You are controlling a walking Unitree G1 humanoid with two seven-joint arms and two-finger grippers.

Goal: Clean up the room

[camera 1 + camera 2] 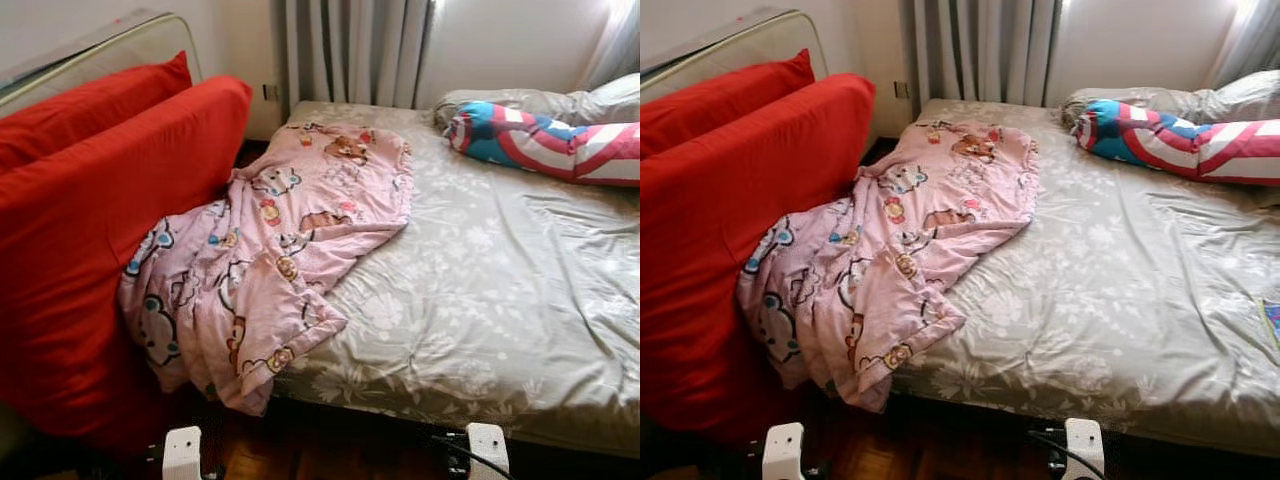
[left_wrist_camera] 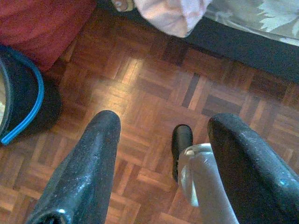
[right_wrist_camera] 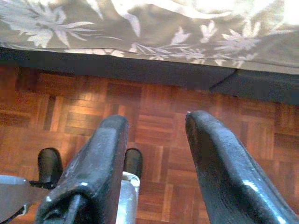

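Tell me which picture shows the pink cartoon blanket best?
The left eye view: the whole pink cartoon-print blanket lies rumpled across the bed and droops over its edge. The right eye view shows the same. The left wrist view catches just a hanging corner above the floor.

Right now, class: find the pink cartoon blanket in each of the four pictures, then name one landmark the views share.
Left eye view: pink cartoon blanket drapes off the bed's left edge, against the red cushion.
Right eye view: same place.
Left wrist view: a hanging corner above the floor.
Right wrist view: not in it.
Shared landmark: the floral bedsheet.
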